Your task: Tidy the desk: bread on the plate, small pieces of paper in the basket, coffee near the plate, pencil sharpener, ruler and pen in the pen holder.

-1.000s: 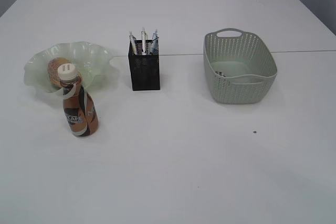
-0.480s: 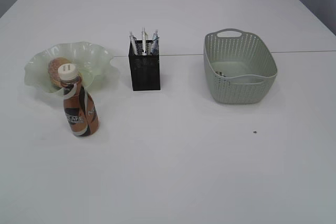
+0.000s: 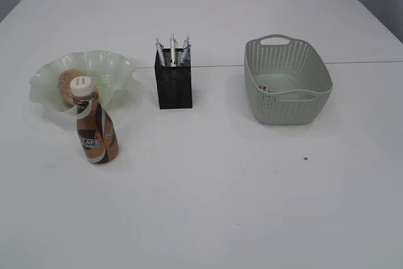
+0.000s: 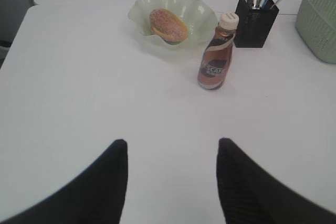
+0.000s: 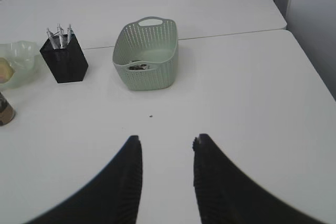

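Observation:
An oval bread lies in the wavy pale-green plate. The brown coffee bottle stands upright just in front of the plate. The black mesh pen holder holds several pens; ruler and pencil sharpener cannot be made out. The grey-green basket has small paper pieces on its floor. My left gripper is open over bare table, well short of the bottle. My right gripper is open too, empty, in front of the basket. Neither arm shows in the exterior view.
A tiny dark speck lies on the white table in front of the basket. A seam crosses the table behind the basket. The table's right edge drops off beside the right gripper.
None of the things on the table moved; the picture shifts by only a pixel or two. The arms stay out of the exterior view.

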You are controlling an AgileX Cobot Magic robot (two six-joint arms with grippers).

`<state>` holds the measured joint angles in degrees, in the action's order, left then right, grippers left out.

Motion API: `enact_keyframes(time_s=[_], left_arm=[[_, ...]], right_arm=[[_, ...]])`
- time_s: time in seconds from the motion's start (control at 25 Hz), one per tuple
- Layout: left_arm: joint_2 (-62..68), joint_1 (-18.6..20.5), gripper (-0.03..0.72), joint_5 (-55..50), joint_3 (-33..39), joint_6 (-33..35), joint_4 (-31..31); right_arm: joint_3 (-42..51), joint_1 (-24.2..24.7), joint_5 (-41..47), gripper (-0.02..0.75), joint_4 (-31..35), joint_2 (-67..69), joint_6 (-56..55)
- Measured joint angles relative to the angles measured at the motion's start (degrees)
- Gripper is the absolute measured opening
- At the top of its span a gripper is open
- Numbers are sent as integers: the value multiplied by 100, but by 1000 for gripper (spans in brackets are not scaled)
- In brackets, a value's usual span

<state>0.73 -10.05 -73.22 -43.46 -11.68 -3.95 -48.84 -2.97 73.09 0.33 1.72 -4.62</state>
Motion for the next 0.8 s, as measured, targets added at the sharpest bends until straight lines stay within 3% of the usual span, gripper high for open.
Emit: enact_keyframes(time_s=[0.24,0.52,0.8], left_arm=[[0,0,404,0,30,0,-146],[0,0,404,70,615,21,-468],[0,0,404,405,1105,21,-451]], right_arm=[[756,0,21,259,37,-298,15],[1623,0,21,260,-33,-298,282],[1845,4,-216,260,-33,-298,872]])
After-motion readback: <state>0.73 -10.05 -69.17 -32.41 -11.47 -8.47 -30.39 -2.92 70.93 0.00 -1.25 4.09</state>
